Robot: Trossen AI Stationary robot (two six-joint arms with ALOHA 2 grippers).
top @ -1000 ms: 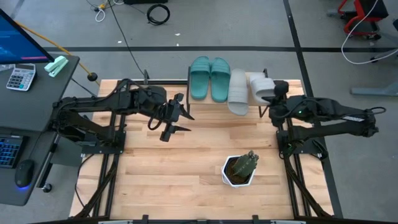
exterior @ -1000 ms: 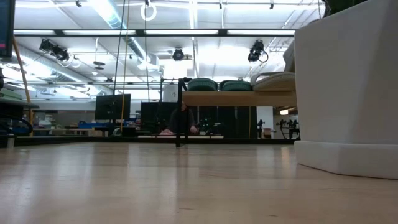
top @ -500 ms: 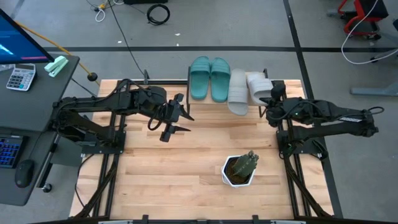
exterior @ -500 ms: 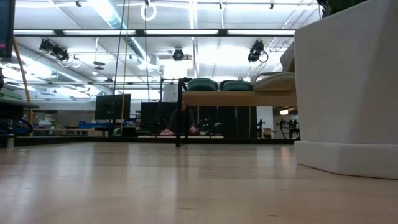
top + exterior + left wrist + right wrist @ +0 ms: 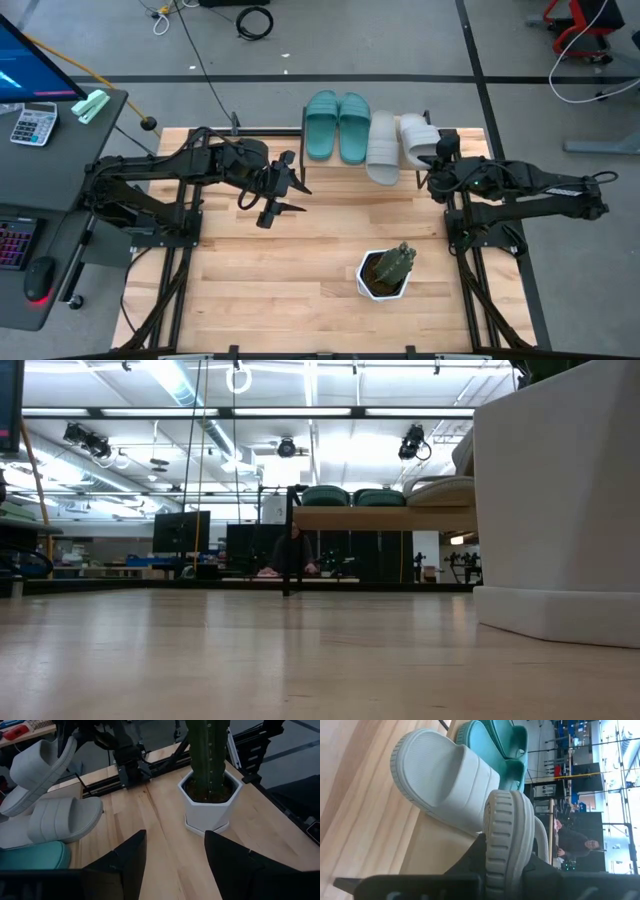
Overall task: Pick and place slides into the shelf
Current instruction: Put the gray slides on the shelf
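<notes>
Two teal slides lie side by side on the shelf at the table's far edge. One grey slide lies flat beside them, its near end jutting past the plank. The second grey slide stands tilted at the shelf's right end, in my right gripper, which is shut on it. My left gripper hangs open over the bare table, left of the shelf, touching nothing; its open fingers face the pot. My right gripper pinches the grey slide between its two fingers at one end, across the ribbed edge of the sole. It comes slanting down from the table's right. The slide is tilted steeply, held end up; whether its lower end touches the shelf I cannot tell.
A white hexagonal pot with a green cactus stands near the table's middle, toward the near right, and fills the low view's right side. Bare wooden table stretches left of it. A person sits in the room beyond.
My right gripper, with the grey slide in it, has shifted slightly toward the table's left, nearer the shelf's right end, then held still. The left arm and the other slides have not moved.
</notes>
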